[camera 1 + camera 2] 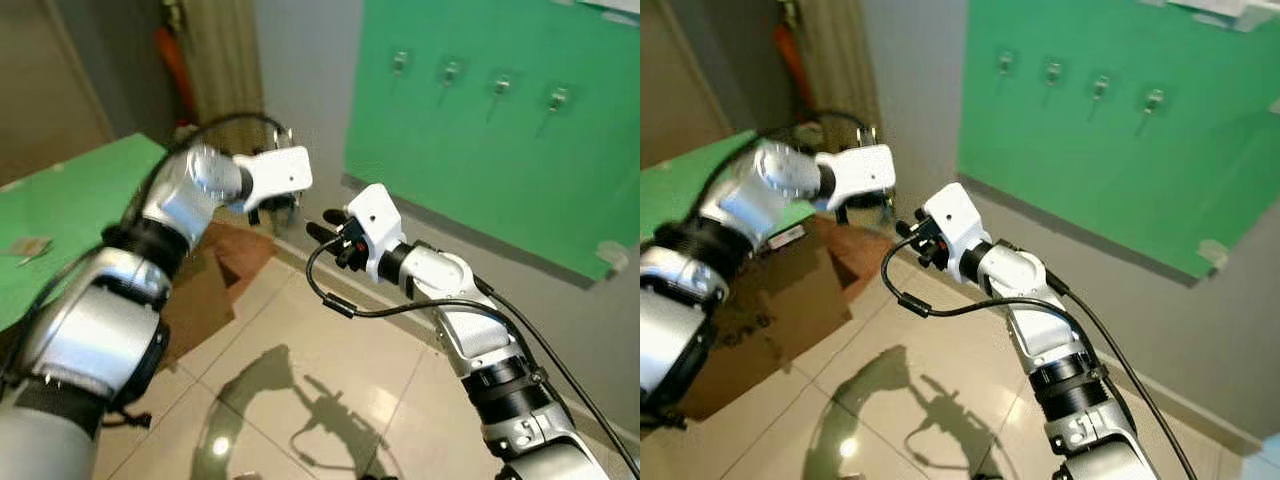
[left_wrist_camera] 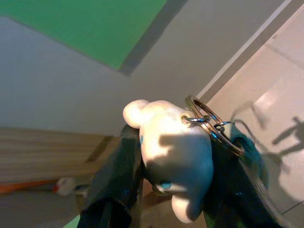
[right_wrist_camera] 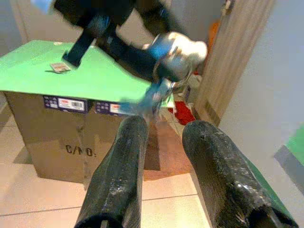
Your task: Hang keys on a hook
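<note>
The left gripper (image 2: pixel 171 190) is clamped on the keys: its two black fingers (image 2: pixel 116 190) press either side of a white, rounded charm (image 2: pixel 175 156), and a bunch of metal rings (image 2: pixel 209 124) hangs from the charm's upper right edge. In the left eye view this gripper (image 1: pixel 272 210) sits just left of centre, at the end of a silver arm that runs down to the lower left corner. The keys (image 3: pixel 168 66) show in the upper middle of the right wrist view, with a bluish blurred piece dangling below them.

The right gripper (image 3: pixel 164 156) points at them, its fingers spread apart with nothing between. In the head views it (image 1: pixel 908 235) is near the frame's centre, just beside the left gripper, on an arm rising from the lower right.

A cardboard box (image 3: pixel 61 128) with a green top (image 1: pixel 70 200) stands at the left, a small tag (image 1: pixel 28 246) lying on it. A green board (image 1: pixel 500 130) fills the upper right of the wall, and four metal hooks (image 1: pixel 501 87) sit in a row near its top, well apart from both grippers. The tiled floor (image 1: pixel 300 380) below carries the arms' shadow.
</note>
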Robot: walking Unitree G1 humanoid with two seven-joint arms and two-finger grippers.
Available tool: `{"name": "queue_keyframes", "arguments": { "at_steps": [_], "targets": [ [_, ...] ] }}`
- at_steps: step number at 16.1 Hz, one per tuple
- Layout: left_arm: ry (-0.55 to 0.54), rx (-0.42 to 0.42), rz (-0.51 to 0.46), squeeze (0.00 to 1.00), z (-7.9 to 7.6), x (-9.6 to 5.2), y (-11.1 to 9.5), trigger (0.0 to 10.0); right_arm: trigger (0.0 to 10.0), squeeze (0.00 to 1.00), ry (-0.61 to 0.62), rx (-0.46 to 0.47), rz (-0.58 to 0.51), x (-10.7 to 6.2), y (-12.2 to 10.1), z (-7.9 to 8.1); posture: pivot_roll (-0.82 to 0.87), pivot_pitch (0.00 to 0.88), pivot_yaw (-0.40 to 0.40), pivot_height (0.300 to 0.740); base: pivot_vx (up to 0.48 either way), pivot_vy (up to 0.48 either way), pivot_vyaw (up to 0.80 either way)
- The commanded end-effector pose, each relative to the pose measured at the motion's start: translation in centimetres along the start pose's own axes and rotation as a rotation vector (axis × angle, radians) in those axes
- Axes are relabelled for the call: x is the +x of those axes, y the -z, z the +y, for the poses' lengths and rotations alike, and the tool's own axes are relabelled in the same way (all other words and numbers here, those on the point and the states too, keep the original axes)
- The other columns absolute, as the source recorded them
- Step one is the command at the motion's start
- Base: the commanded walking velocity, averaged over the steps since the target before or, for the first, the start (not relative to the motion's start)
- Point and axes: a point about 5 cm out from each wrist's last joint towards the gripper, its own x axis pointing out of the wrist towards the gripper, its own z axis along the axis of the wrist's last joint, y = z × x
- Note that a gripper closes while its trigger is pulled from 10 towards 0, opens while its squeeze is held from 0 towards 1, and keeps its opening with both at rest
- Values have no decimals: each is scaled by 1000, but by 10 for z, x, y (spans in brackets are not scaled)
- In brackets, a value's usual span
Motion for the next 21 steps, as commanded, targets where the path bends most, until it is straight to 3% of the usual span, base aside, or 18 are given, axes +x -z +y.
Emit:
{"name": "queue_keyframes", "arguments": {
  "at_steps": [1, 5, 10, 15, 17, 21],
  "targets": [
    [5, 35, 14, 0, 7, -4, -2, 0, 10000, 0, 7, -14, -15, 3, -5, -1, -6, 12, 57, 740, 0, 0, 0],
    [14, 53, 22, 0, 11, -5, -4, 0, 10000, 0, 10, -18, -16, 6, -6, -1, -6, 17, 66, 740, 0, 0, 0],
    [71, 24, -31, 0, -3, 6, -8, 0, 10000, 0, 20, -86, 8, 1, -8, -23, -3, 20, 71, 740, 0, 0, 0],
    [112, -118, -192, 0, -13, 6, -11, 0, 10000, 0, -47, -4, -9, 5, -9, -25, 7, 0, 63, 740, 0, 0, 0],
    [91, -154, -200, 0, -11, 0, 1, 0, 10000, 0, -86, -36, -7, 10, -13, -24, 42, 0, 13, 740, 0, 0, 0],
    [87, -110, -188, 0, -4, -11, 4, 0, 10000, 0, -110, -71, -30, 18, -22, -18, 71, 0, -14, 740, 0, 0, 0]
  ]
}}
